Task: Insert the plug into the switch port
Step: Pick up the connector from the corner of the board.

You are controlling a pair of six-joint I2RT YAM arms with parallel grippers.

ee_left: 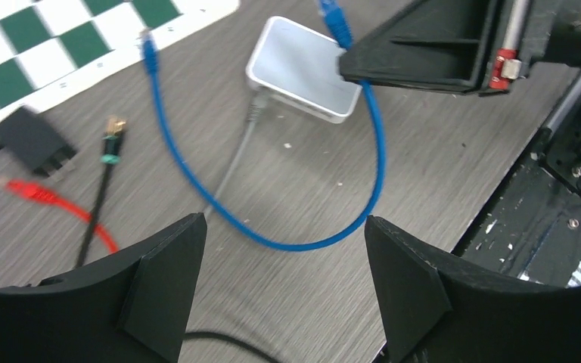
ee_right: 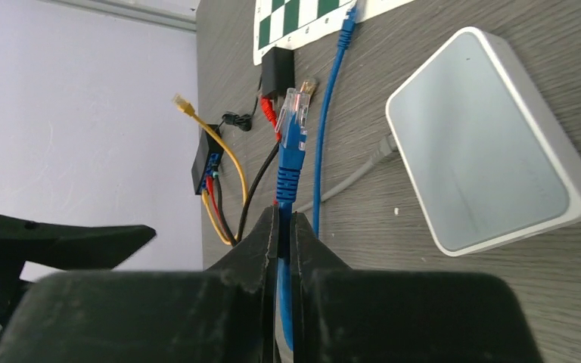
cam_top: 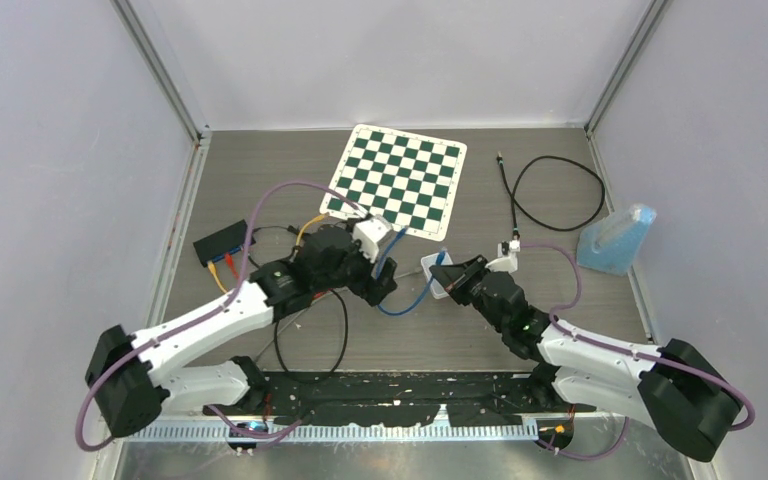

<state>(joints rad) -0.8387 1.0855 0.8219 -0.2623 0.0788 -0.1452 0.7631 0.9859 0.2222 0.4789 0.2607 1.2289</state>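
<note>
at the right gripper (ee_right: pixel 286 227), one blue plug (ee_right: pixel 293 125); one white switch (ee_right: pixel 484 144).

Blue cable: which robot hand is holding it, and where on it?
The right gripper pinches the blue cable just behind its clear plug. The left gripper is open, holding nothing.

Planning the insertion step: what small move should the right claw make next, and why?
Probably rotate the right claw so the blue plug faces the side of the white switch where the grey cable enters. The plug is clamped but points alongside that side, not into it.
</note>
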